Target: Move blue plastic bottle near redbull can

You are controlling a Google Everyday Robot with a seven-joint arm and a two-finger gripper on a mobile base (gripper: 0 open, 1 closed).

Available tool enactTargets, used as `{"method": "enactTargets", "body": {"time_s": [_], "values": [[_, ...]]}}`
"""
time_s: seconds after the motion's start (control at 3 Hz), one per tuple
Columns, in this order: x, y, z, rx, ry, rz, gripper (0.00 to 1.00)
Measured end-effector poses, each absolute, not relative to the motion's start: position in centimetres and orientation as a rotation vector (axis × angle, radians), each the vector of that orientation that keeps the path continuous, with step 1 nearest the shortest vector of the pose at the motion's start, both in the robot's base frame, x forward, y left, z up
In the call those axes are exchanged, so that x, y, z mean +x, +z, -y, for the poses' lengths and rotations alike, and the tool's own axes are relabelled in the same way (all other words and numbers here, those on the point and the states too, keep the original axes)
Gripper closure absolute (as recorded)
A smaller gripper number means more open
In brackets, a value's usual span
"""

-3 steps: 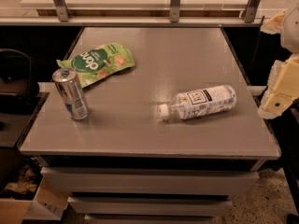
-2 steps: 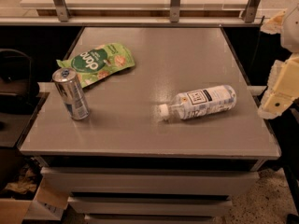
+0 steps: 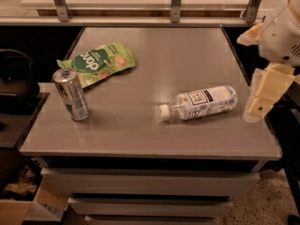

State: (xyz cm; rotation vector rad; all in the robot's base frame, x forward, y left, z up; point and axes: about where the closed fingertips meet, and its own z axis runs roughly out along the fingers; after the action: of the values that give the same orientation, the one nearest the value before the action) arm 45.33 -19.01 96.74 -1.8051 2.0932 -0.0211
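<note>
**1. Layout.** I am viewing the flat grey tabletop (image 3: 178,55) from the front and above.
- The blue plastic bottle (image 3: 202,103), small and clear w/ a white cap and a white-and-pale-blue label, is lying on its side right of centre. Its cap is pointing to the lower left and its base toward the right edge.
- The redbull can (image 3: 71,94), a slim silver-and-blue metal can, is standing upright at the left of the frame, near the table's left edge. Bottle and can are well apart.
- A crinkled green snack bag (image 3: 96,62) is lying flat in the upper left, just behind the can. I cannot tell whether they touch.

**2. Gripper.** The cream-coloured gripper (image 3: 261,93) is hanging at the right edge of the frame, near the bottle's base but apart from it. Nothing appears to be in it. Open or closed: I cannot tell from this view.

**3. Step in hand.** I am judging this as the approach phase. The grasp is not yet made and the bottle is not yet displaced.

**4. Next move (est.).**
- Bring the gripper left and down over the bottle's label section.
- Align it across the bottle's long axis, since the round body will probably roll if nudged.
- After gripping, carry the bottle to the left of the frame and set it just beside the can.
- Avoid contact w/ the can, which is tall, narrow and likely to tip.
- Keep off the bag.
</note>
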Motion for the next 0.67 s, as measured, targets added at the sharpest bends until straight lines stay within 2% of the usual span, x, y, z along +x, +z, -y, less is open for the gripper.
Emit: {"method": "enactTargets", "body": {"time_s": [0.67], "values": [[46.5,90.3,15.2,-2.09,0.209,-1.924,0.0]]}}
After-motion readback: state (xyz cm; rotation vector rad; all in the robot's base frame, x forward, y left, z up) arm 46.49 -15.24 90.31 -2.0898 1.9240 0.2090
